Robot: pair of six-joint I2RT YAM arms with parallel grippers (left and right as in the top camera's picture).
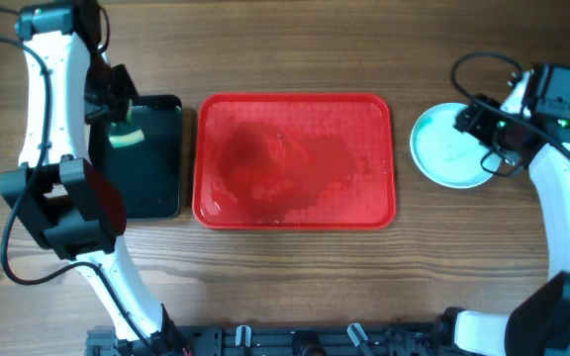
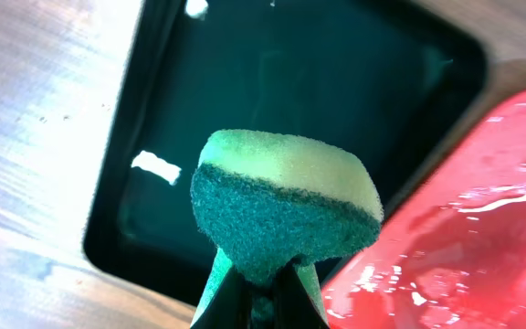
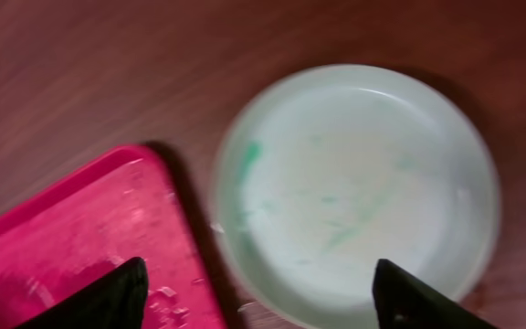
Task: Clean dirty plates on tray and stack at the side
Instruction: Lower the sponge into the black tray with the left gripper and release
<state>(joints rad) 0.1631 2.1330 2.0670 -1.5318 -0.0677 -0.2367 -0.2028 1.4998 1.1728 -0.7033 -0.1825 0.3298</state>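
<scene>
1. The wooden table [image 1: 295, 287] is flat, with brown grain, and everything rests on it.
2. The red tray [image 1: 295, 160] is a glossy plastic rectangle with rounded corners and a raised rim. Its surface is wet and streaked, and it lies mid-table.
3. The black tray [image 1: 156, 173] is a smaller, dark, shiny rectangle just left of the red tray.
4. The plate [image 1: 448, 148] is round, shallow and pale turquoise with faint green streaks. It sits on bare wood right of the red tray, near it but apart. I cannot tell whether others lie beneath it.
5. The sponge [image 2: 286, 215] is soft yellow foam with a rough green scouring face, above the black tray's far end.
6. The left gripper [image 2: 263, 292] is pinched tight on the sponge. Its arm reaches from near left, bent over the black tray.
7. The right gripper [image 3: 260, 274] is spread wide and empty, hovering over the plate, which shows between its fingers. Its arm curves in from near right.
</scene>
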